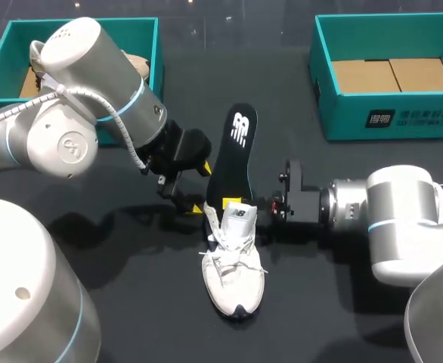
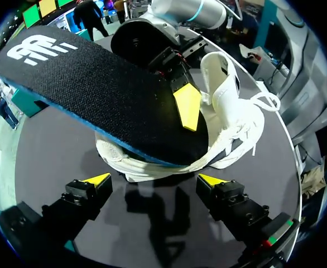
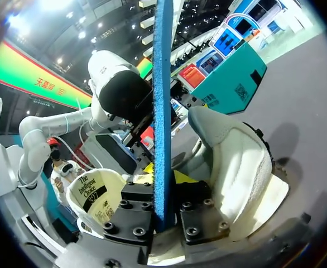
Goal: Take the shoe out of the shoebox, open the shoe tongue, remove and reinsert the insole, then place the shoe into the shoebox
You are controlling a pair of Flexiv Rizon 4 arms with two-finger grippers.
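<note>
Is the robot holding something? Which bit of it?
The right tool pinches the black insole near its end by the shoe. The left tool holds nothing.

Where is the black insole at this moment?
Head view, middle: the black insole sticks out of the white sneaker, clamped in my right tool, with my left tool close on its left.

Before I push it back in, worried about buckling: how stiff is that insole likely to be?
The insole, thin edge-on in the right gripper, stands nearly straight out of the shoe, so probably springy, not floppy. Its woven-looking top likely grips rather than slips.
</note>
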